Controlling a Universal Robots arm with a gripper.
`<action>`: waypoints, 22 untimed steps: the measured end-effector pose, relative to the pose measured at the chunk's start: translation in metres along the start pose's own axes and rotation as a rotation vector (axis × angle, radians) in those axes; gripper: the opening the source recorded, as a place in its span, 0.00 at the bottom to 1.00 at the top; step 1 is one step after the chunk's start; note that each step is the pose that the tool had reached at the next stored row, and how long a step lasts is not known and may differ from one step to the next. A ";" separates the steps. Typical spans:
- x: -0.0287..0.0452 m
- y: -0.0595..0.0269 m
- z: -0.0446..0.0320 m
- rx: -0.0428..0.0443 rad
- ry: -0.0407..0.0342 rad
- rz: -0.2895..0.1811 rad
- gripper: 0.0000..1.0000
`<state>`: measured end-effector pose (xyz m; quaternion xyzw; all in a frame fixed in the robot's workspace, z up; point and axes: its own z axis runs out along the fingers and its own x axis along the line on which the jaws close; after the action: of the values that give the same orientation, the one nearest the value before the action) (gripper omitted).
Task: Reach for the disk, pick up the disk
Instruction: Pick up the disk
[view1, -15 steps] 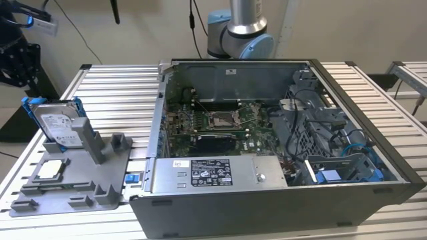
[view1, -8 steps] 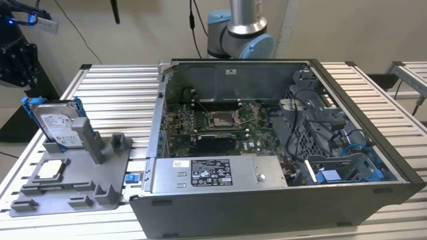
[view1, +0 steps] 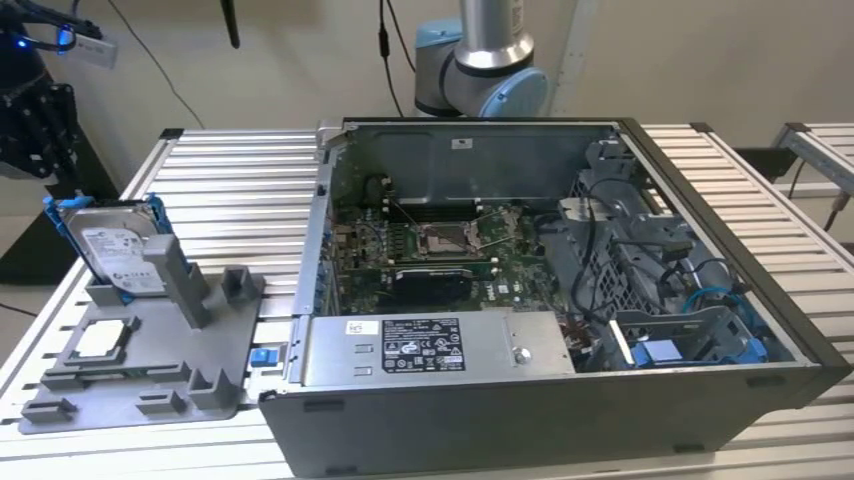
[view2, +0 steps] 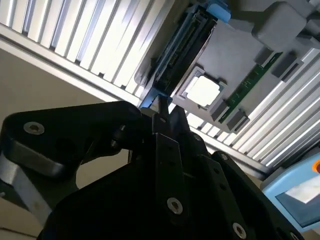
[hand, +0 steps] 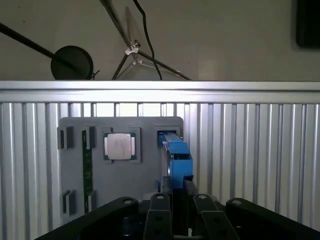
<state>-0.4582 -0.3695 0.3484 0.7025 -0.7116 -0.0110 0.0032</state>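
The disk (view1: 118, 250) stands on edge in a slot of the grey holder plate (view1: 147, 372), at the exterior view's left. It is silver with a white label and a blue frame. In both wrist views I see it edge-on as a blue strip (hand: 175, 159) (view2: 172, 62). My black gripper (view1: 30, 130) hangs above the disk and off toward the exterior view's left, apart from it. In the first wrist view the gripper (hand: 180, 192) lines up with the near end of the blue edge. The gripper (view2: 167, 112) holds nothing that I can see.
A small square silver chip (view1: 104, 340) (hand: 120, 146) and a green memory stick (hand: 87, 170) lie on the holder plate. An open computer case (view1: 534, 300) fills the slatted metal table's (view1: 240, 180) middle, with a small blue block (view1: 263, 355) beside it.
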 end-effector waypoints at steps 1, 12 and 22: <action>0.0000 0.0000 0.0000 0.0000 0.0000 0.000 1.00; 0.0000 -0.0003 0.0121 0.0000 0.0001 -0.006 1.00; -0.0001 -0.0011 0.0303 -0.0001 0.0003 -0.015 1.00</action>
<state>-0.4576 -0.3691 0.3181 0.7079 -0.7062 -0.0110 0.0033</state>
